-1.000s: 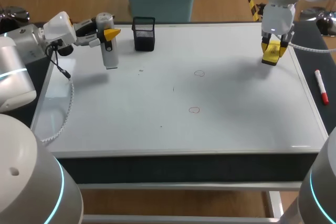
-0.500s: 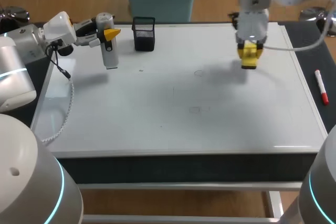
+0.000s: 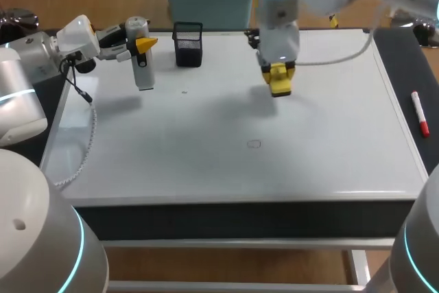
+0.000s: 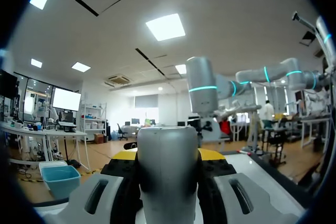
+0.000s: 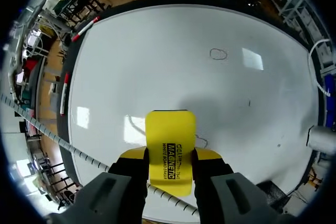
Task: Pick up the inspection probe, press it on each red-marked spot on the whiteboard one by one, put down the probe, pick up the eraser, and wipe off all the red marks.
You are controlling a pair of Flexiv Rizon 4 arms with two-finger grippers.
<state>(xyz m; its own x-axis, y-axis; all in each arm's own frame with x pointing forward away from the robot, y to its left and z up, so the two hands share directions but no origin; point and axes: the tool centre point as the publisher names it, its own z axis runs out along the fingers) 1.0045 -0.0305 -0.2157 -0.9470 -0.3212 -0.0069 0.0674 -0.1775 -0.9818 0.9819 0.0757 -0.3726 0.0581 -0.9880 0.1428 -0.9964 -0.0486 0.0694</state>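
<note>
Judging by its look, the eraser was taken to be light, with a stiff plastic back and a soft wiping face, so little grip force was thought to be needed. Hold was judged best taken across its narrow sides, with the flat face turned down. It was held in that way by the right gripper, closed on it from both sides, over the whiteboard, to the right of the black mesh holder and somewhat forward of it. One red ring was seen farther forward of the holder. A fainter mark was seen just beside the eraser in the right wrist view. The probe was clasped in the left gripper, just left of the holder.
</note>
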